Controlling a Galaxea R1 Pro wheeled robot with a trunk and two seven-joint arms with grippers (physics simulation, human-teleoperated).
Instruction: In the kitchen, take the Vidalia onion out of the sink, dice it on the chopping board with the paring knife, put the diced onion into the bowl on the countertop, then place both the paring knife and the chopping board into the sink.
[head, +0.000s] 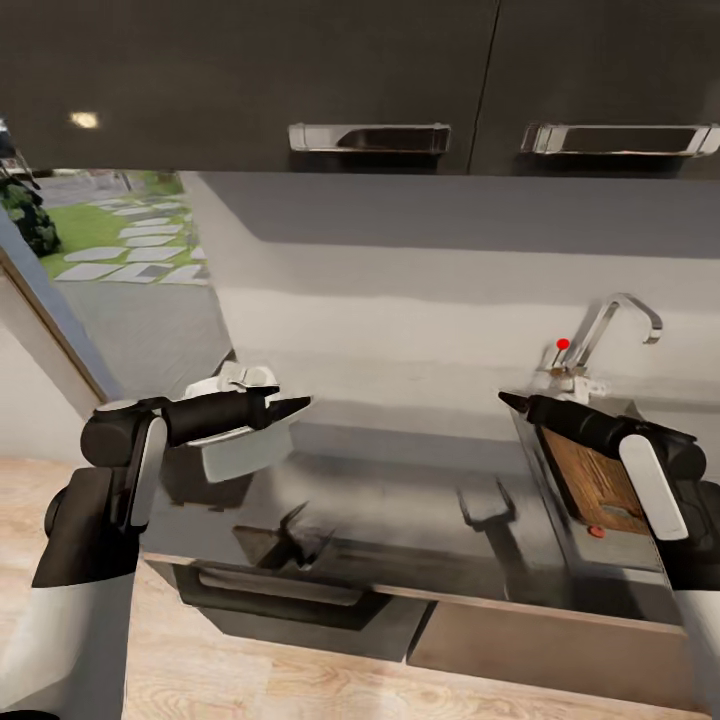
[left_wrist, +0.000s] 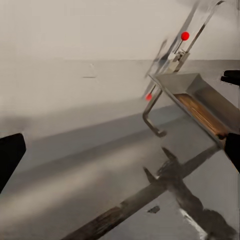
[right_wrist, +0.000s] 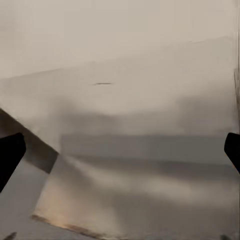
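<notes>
The chopping board (head: 595, 480) leans inside the sink (head: 543, 470) at the right, under the chrome faucet (head: 610, 330) with its red knob. A small red piece (head: 596, 530) lies at the board's near edge; it looks like the paring knife's handle, and no blade shows. The white bowl (head: 235, 383) sits on the countertop (head: 400, 490) at the left, partly behind my open left gripper (head: 292, 405). My right gripper (head: 515, 401) hovers open over the sink's left rim. The left wrist view looks across at the sink (left_wrist: 210, 95) and board (left_wrist: 200, 112). The onion is out of view.
Dark upper cabinets with chrome handles (head: 370, 137) hang over the counter. A window (head: 120, 235) on the left opens onto a garden. A drawer handle (head: 280, 590) sits below the counter edge, above the pale wood floor (head: 300, 680).
</notes>
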